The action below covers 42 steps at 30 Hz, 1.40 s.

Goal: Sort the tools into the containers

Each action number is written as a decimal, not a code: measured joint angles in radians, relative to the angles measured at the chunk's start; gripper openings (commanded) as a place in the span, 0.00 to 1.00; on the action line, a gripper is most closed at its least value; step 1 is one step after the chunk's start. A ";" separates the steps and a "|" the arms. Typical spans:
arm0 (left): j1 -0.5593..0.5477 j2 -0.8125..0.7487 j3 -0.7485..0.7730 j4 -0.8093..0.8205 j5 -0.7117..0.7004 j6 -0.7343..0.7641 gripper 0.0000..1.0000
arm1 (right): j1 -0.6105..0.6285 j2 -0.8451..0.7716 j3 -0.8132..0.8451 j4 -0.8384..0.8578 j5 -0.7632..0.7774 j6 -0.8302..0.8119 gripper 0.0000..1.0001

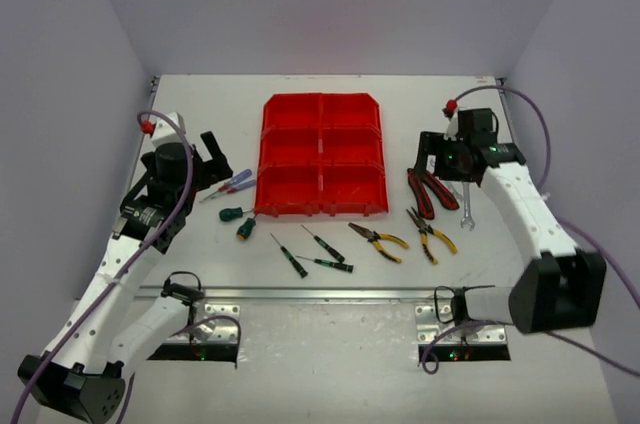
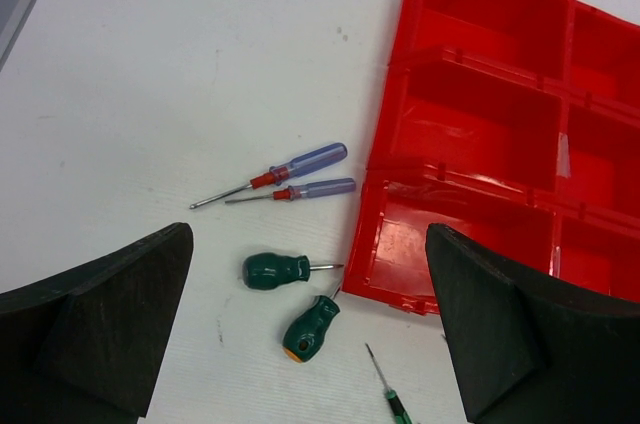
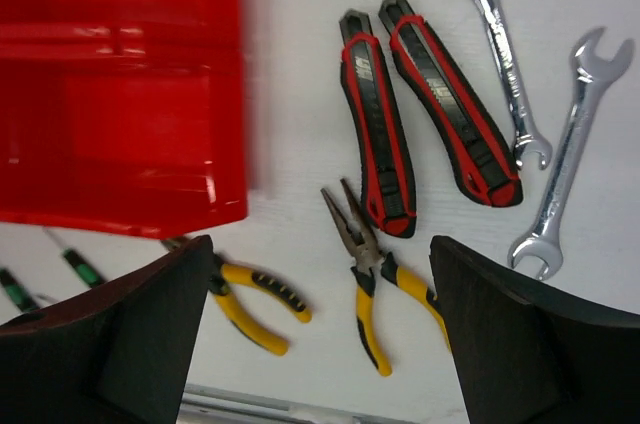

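The red six-compartment bin stands mid-table with every compartment empty. My left gripper is open and empty, hovering left of the bin. Its wrist view shows two blue-handled screwdrivers, two stubby green screwdrivers and the bin corner below the open gripper. My right gripper is open and empty, right of the bin. Below the open gripper lie two red/black utility knives, two yellow pliers and two silver wrenches.
Three thin green/black screwdrivers lie in front of the bin. The yellow pliers lie in front of its right side. A metal rail runs along the near table edge. White walls close in the sides.
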 measured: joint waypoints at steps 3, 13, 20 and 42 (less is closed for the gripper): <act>0.000 -0.017 -0.021 -0.001 0.012 0.004 1.00 | 0.021 0.255 0.013 0.009 0.031 -0.051 0.72; 0.000 -0.010 -0.023 0.004 0.049 0.012 1.00 | 0.082 0.562 0.113 0.041 0.157 -0.126 0.64; 0.000 0.003 -0.023 0.015 0.074 0.016 1.00 | 0.083 0.632 0.127 0.074 0.209 -0.156 0.40; -0.001 0.013 -0.027 0.021 0.107 0.019 1.00 | 0.326 0.178 0.094 0.329 0.070 -0.545 0.00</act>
